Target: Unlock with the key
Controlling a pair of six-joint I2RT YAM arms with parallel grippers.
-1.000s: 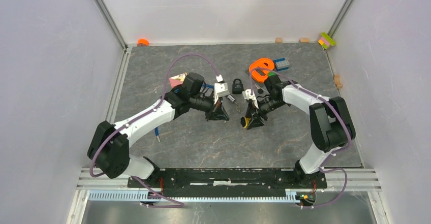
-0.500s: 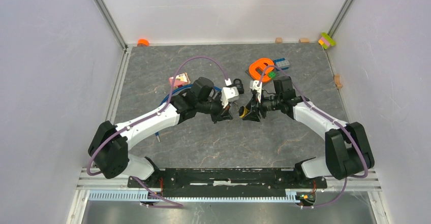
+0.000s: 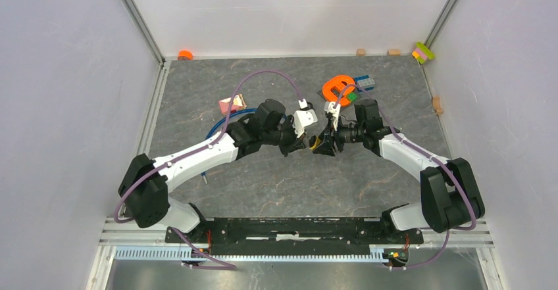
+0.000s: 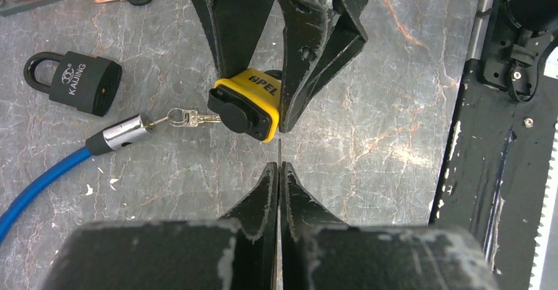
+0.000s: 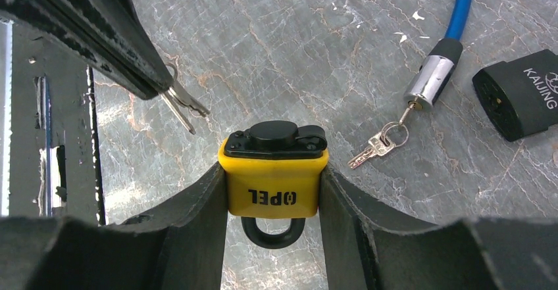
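**Key close to the padlock, not yet in**

The left pincer [image 4: 279, 171] is pressed together on a small silver key [image 5: 183, 109]. The key's tip is near the yellow padlock with a black cap [image 4: 250, 102] but apart from it. The right pincer [image 5: 273, 171] clamps that padlock by its sides, shackle towards the wrist. Beyond, on the grey marbled worktop [image 4: 368, 106], lie a blue cable lock with a chrome end [image 4: 122, 134], a small key bunch [image 4: 191, 116] stuck in it, and a black padlock [image 4: 82, 83].

The OPEL padlock [image 5: 273, 183] was seen in yellow, black-capped; the key [image 5: 186, 108] in silver, the KAIJING padlock [image 4: 85, 83] in black, the cable [image 4: 41, 183] in blue — the tabletop [image 4: 375, 125] veined grey.
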